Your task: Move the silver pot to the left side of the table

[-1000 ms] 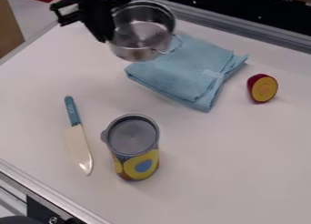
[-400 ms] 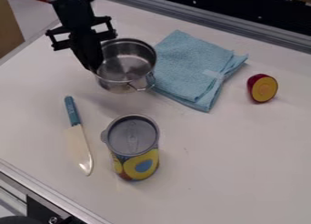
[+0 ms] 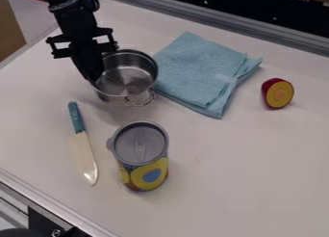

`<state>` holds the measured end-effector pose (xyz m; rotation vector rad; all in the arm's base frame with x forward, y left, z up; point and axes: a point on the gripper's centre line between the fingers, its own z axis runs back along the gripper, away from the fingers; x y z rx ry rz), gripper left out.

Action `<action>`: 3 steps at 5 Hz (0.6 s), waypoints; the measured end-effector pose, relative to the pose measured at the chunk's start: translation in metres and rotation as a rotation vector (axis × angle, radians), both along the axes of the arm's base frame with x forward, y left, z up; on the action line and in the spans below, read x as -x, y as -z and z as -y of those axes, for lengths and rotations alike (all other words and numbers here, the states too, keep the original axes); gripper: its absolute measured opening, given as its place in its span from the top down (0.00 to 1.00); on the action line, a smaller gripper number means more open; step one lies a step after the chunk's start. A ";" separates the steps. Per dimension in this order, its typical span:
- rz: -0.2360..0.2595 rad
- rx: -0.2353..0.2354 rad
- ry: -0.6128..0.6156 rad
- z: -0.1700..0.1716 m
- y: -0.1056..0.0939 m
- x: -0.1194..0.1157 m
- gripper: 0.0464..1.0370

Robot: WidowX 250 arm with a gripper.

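The black gripper comes down from the upper left and is shut on the left rim of the silver pot. The pot is upright, its opening facing up, just left of the blue cloth and above the knife and can. One wire handle points toward the lower right. Whether its base touches the white table I cannot tell.
A folded blue cloth lies right of the pot. A knife with a teal handle is at the left, beside an upright can. A halved red-and-yellow fruit sits at the right.
The gripper and the pot held in it have come down and toward the left, away from over the cloth's upper left part. The cloth, knife, can and fruit have not moved.
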<state>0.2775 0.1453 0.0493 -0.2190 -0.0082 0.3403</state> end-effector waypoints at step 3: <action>0.008 -0.067 0.059 -0.011 0.023 0.005 0.99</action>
